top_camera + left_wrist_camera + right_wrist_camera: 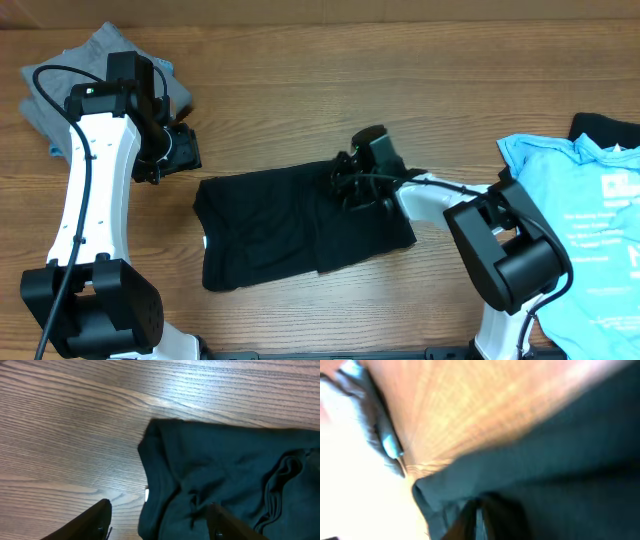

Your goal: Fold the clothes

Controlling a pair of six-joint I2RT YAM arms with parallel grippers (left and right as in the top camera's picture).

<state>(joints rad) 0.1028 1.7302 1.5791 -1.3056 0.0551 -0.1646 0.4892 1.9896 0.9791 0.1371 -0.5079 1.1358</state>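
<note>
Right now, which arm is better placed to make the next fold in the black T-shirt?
Right, probably. The right gripper is just opening, low over the black T-shirt near its upper right edge, not holding it. The left gripper stands open near the shirt's left corner, holding nothing.

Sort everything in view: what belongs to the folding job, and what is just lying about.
Job: black T-shirt, under the right gripper; left gripper, open near its edge; light-blue tee; grey garment.
Just there: wooden table; dark cloth beyond the tee, too little showing to identify.
</note>
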